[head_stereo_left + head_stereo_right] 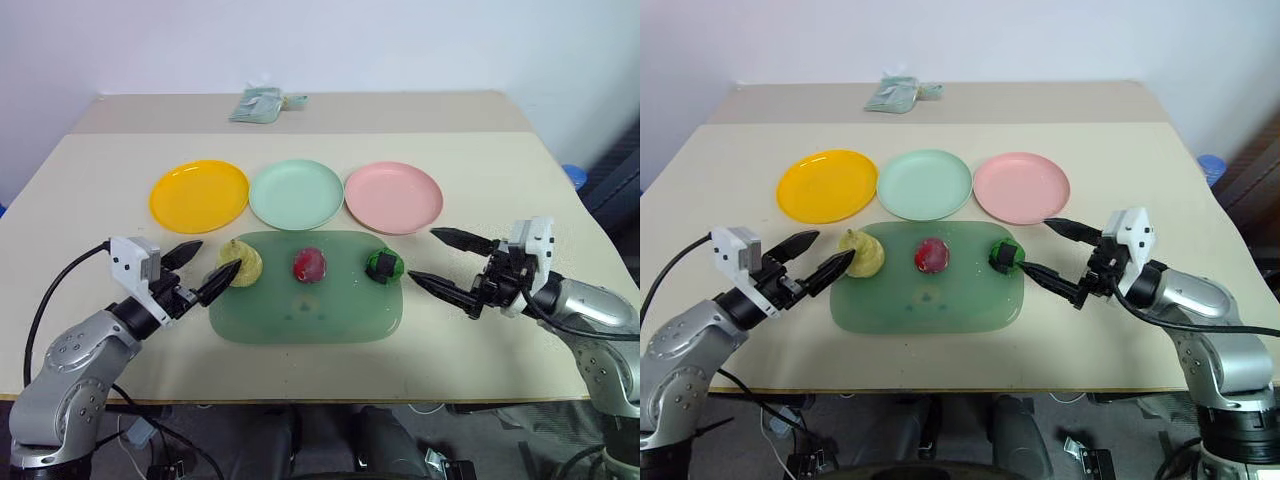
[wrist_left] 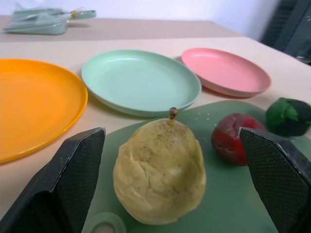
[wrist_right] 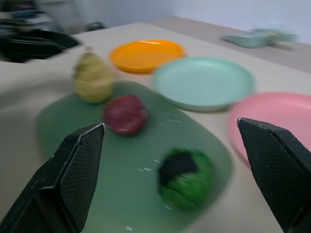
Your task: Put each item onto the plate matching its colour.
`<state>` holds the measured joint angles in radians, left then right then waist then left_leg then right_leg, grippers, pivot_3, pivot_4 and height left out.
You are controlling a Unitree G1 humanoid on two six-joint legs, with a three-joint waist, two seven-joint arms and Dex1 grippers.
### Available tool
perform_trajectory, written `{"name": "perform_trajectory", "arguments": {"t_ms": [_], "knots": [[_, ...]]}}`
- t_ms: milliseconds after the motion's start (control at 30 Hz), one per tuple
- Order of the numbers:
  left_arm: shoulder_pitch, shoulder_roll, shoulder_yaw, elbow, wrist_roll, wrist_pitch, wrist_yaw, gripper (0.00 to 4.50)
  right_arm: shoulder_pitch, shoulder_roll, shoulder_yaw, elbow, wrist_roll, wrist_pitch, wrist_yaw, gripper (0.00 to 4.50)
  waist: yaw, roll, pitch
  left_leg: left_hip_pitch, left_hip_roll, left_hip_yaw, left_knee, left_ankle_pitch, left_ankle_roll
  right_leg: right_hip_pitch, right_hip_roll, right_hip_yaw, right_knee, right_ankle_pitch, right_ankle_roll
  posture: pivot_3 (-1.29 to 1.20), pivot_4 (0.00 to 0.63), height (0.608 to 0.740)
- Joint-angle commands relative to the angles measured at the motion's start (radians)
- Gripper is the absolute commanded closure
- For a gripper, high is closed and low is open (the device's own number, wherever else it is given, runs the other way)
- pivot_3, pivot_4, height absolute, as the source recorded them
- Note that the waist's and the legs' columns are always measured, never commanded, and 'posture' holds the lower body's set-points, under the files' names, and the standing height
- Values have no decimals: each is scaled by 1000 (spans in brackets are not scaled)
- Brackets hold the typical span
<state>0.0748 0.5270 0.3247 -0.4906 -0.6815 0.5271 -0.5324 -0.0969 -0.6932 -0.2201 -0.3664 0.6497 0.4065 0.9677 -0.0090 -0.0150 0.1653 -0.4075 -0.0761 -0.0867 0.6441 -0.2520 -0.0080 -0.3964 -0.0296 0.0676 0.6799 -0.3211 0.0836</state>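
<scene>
Plainly, left gripper (image 1: pixel 202 268): wide open, empty, flanking yellow pear (image 1: pixel 243 263).
Right gripper (image 1: pixel 440 261): agape, empty.
Green piece (image 3: pixel 185 179): blurred.

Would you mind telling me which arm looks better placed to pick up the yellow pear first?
Left, probably. The left tool is open with the yellow pear right at its fingertips at the green board's left end. The right tool is open at the far end, beside the green piece.
</scene>
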Motion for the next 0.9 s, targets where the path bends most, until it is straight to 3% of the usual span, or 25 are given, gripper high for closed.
{"name": "perform_trajectory", "arguments": {"t_ms": [33, 367, 733, 900], "knots": [[-32, -12, -24, -28, 13, 12, 49, 0, -30, -14, 23, 2, 3, -37, 63, 35, 0, 0, 0, 0, 0, 0, 0, 0, 0, 0, 0, 0, 0, 0, 0, 0, 150, 740], [-80, -18, -112, -4, 98, 16, 95, 0, -123, 20, 107, 65, -49, -74, 85, 35, -1, 0, 0, 0, 0, 0, 0, 0, 0, 0, 0, 0, 0, 0, 0, 0, 150, 740], [-128, -46, -195, 67, 224, 20, 144, 0, -140, 21, 99, 34, -47, -51, 36, 35, 1, 0, 0, 0, 0, 0, 1, 0, 0, 0, 0, 0, 1, 0, 0, 0, 150, 740], [-140, -58, -204, 83, 247, 24, 146, 1615, -134, 17, 93, 23, -47, -46, 18, 0, 1, 0, 0, 0, 0, 0, 1, 0, 0, 0, 0, 0, 1, 0, 0, 0, 150, 740]]}}
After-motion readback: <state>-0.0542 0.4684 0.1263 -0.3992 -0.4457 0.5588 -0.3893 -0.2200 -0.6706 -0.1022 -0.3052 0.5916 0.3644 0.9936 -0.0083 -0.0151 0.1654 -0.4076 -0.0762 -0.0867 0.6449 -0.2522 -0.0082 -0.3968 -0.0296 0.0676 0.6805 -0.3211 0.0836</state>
